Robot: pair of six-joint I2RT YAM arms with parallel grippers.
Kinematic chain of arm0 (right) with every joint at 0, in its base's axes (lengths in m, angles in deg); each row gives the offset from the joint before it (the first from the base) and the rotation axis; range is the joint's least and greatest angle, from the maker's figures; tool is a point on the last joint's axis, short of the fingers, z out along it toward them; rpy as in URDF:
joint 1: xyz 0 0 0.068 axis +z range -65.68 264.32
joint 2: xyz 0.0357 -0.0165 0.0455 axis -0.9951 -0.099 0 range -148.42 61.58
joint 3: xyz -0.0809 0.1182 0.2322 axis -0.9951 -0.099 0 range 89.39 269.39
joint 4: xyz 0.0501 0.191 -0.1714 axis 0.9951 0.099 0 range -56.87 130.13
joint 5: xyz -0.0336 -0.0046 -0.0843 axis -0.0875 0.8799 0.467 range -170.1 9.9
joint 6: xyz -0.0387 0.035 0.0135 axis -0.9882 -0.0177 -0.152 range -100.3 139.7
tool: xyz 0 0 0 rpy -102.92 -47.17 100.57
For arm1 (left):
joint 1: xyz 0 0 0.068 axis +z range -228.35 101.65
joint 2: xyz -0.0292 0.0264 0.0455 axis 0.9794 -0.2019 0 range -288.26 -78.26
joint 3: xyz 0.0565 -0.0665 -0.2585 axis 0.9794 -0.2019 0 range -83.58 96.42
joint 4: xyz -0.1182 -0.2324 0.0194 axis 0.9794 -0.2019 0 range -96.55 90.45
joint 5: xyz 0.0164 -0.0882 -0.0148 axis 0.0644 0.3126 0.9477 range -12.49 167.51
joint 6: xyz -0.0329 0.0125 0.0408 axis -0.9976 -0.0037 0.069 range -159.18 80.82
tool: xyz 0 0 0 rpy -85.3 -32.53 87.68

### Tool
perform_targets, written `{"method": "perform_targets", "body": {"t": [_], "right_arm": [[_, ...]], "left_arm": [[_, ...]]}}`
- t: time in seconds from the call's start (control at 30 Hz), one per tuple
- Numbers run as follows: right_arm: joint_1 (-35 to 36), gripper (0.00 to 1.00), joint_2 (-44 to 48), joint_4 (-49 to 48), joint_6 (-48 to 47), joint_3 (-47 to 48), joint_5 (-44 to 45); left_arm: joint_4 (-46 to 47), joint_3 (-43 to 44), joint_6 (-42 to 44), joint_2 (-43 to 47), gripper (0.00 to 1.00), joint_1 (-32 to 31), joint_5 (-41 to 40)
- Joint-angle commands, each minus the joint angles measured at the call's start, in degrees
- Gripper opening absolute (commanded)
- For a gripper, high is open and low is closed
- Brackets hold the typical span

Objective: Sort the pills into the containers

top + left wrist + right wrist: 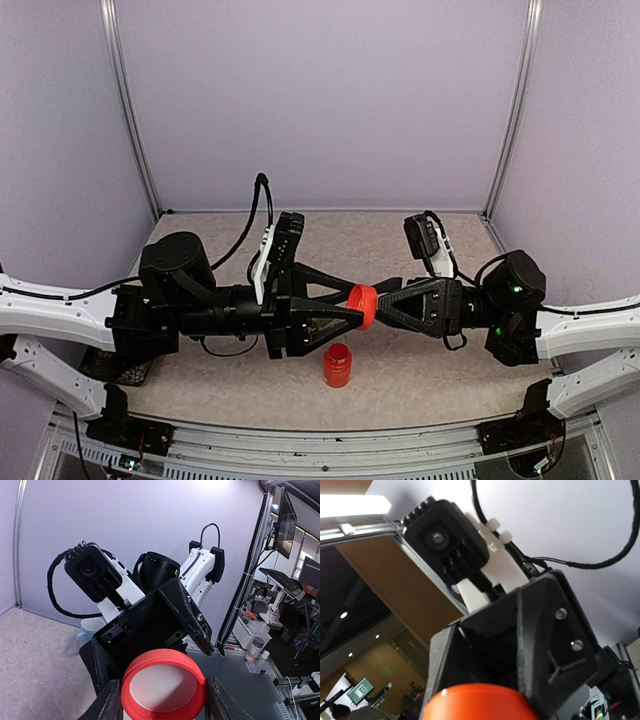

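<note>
Your left gripper (355, 305) clamps the red cap (364, 306). The right gripper (384, 296) faces it opposite; you cannot tell whether it grips.

**White links, black joints, black grippers**

Your two arms share one build: the left arm (52, 315) and right arm (590, 335) have white links and round black joint housings. The left gripper (352, 310) and right gripper (385, 300) are matte black with truss-like triangular fingers. A boxy black camera (90, 570) sits on a white bracket, fed by a black cable (50, 587). Silver screws (561, 613) stud the housing; green lights (515, 290) glow.
</note>
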Motion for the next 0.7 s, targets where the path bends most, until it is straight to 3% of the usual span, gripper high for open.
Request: {"method": "perform_targets", "body": {"t": [0.0, 0.67], "right_arm": [[-0.5, 0.74, -0.1, -0.4, -0.2, 1.6, -0.2], [-0.4, 0.66, -1.7, -1.9, 0.9, 1.6, -0.9]], "left_arm": [[1.8, 1.8, 0.5, -0.5, 0.41, -0.3, 0.8], [1.9, 1.6, 1.6, -1.0, 0.42, -0.9, -1.4]]}}
